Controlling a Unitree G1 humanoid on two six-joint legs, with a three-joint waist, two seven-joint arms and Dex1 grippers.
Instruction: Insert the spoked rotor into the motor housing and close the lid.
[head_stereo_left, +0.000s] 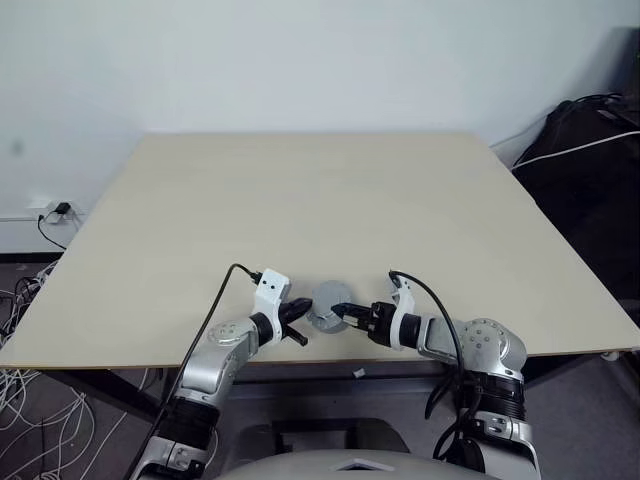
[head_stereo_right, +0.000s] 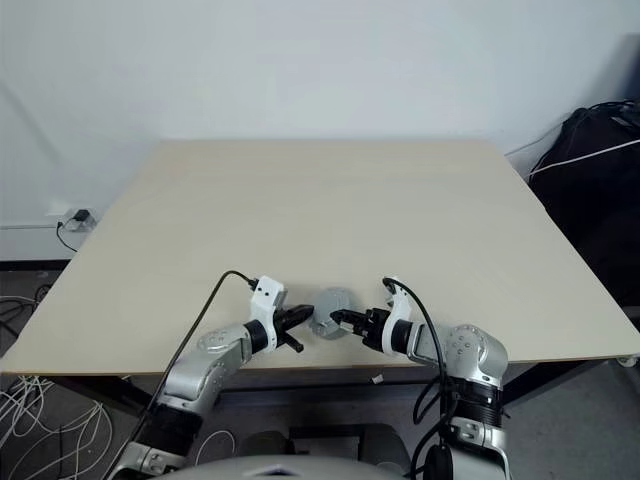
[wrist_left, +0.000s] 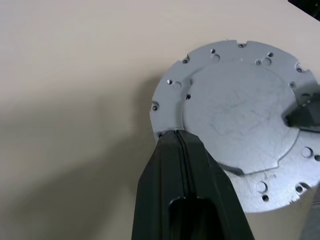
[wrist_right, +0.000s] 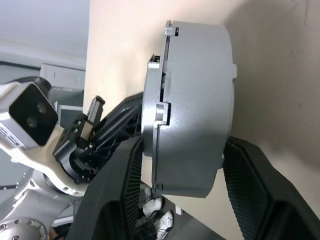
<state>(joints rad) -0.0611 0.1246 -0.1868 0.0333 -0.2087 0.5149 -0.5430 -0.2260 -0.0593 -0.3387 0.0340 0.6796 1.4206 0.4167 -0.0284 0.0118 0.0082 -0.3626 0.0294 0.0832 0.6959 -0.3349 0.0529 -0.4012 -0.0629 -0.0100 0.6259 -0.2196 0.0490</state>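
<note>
The motor housing (head_stereo_left: 325, 308) is held off the table by the right gripper near the front edge of the bench (head_stereo_left: 330, 200), between the two arms, with the lid (wrist_left: 235, 120) already seated on the side facing the left gripper as a silvery plate with small holes around its rim. The left gripper (head_stereo_left: 297, 318) has its fingers pressed together, their tip resting against the lid's rim on its side. The right gripper (head_stereo_left: 338, 310) stands with its fingers apart on the housing's two flat faces, one over the lid and one under the base. The assembly looks like solid, rigid metal, probably heavy for its size and slick on the bare wall, so a hold across the flat faces seems safest, while the thin lid flange offers little purchase.
</note>
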